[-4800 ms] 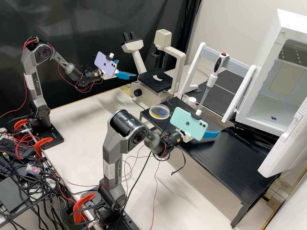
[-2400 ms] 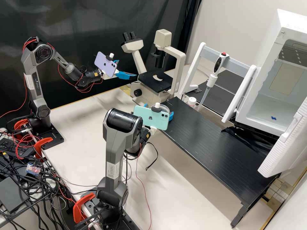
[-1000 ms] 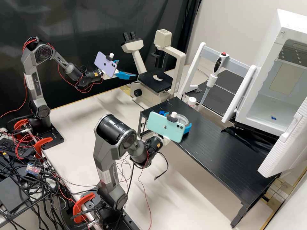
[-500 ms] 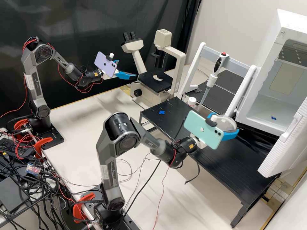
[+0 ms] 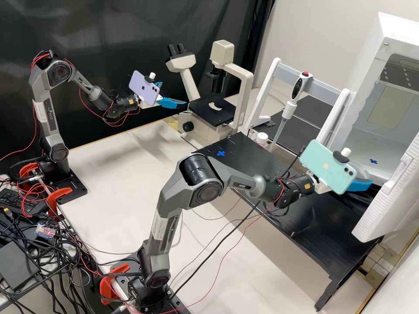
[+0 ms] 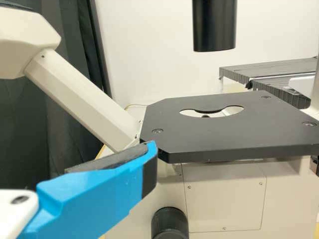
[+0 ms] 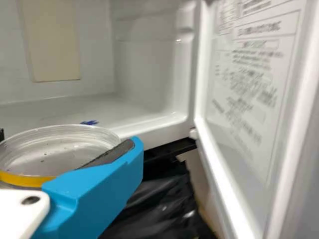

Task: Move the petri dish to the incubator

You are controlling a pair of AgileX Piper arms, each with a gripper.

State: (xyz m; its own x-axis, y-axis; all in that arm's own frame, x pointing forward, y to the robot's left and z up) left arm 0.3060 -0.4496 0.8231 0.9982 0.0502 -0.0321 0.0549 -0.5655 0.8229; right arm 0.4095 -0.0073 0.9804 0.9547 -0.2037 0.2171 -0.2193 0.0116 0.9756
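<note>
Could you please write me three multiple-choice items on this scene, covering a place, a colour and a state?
1. Where is the petri dish?
A) On the microscope stage
B) In the right gripper
C) Under the bench

2. What colour is the band on the dish?
A) Yellow
B) Red
C) Green

3. How is the incubator door?
A) Shut
B) Missing
C) Open

1: B, the right wrist view shows it at that gripper's blue finger.
2: A, a yellow band shows low on its side.
3: C, the incubator's interior is exposed.

petri dish (image 7: pixel 55 149) looking clear with a yellow band, incubator (image 5: pixel 371 65) going all white, crosses (image 5: pixel 220 153) popping blue, one phone (image 5: pixel 327 165) rocking mint, another phone (image 5: pixel 145 88) rocking lilac
</note>
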